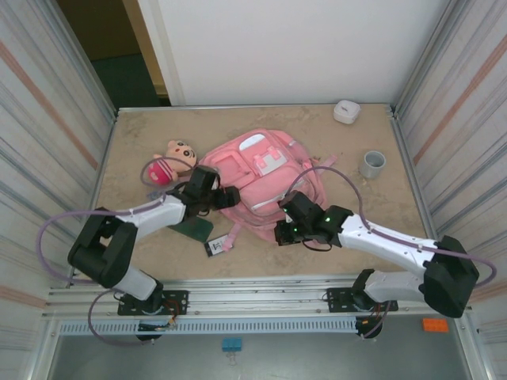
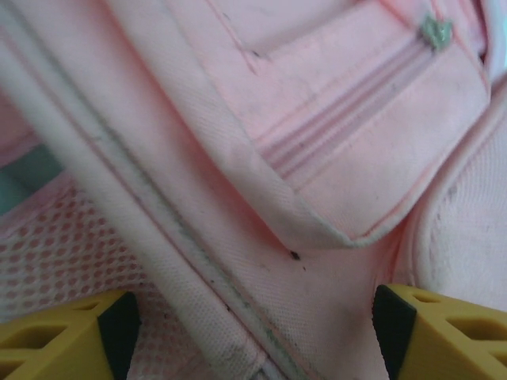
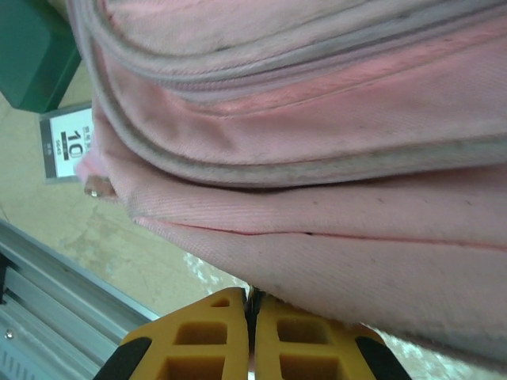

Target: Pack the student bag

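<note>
The student bag [image 1: 265, 178] lies mid-worktop [image 1: 380, 218], its straps toward the near edge. The left hand [image 2: 253, 321] is spread open over its pink fabric. The right hand [image 3: 250, 309] is closed, fingers pressed together at the bag's near edge.

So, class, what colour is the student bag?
Pink; the student bag shows best in the top external view.

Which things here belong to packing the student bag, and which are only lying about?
For the job: student bag; probably to be packed: green case, plush doll, small card.
Probably just lying about: grey cup, white case.
</note>
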Available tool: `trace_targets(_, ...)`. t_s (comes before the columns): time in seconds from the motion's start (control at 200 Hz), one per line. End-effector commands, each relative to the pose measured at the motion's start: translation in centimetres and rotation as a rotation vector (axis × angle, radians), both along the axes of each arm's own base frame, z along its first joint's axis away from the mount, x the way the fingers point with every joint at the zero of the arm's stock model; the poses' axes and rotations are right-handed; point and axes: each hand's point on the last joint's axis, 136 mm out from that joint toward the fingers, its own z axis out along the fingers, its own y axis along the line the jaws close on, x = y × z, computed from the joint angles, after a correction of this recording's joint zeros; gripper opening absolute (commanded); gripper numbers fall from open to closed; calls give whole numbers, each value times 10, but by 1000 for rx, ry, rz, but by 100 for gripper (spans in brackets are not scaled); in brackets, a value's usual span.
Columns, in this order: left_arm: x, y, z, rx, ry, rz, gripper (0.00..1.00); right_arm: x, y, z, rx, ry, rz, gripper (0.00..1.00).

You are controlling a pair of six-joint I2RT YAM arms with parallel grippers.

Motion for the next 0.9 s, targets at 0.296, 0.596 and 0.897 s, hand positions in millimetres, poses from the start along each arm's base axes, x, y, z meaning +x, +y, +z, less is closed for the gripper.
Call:
trace_targets(0.296, -6, 10, 64, -159, -23, 83, 81, 22, 67, 10, 120, -20, 36, 0)
trace_targets(0.596, -96, 4, 35, -343, 177, 231, 74, 21, 92, 13, 156, -14, 65, 0)
trace_targets(0.897, -94, -14, 33, -460, 203, 251, 64, 13, 108, 15, 170, -5, 103, 0)
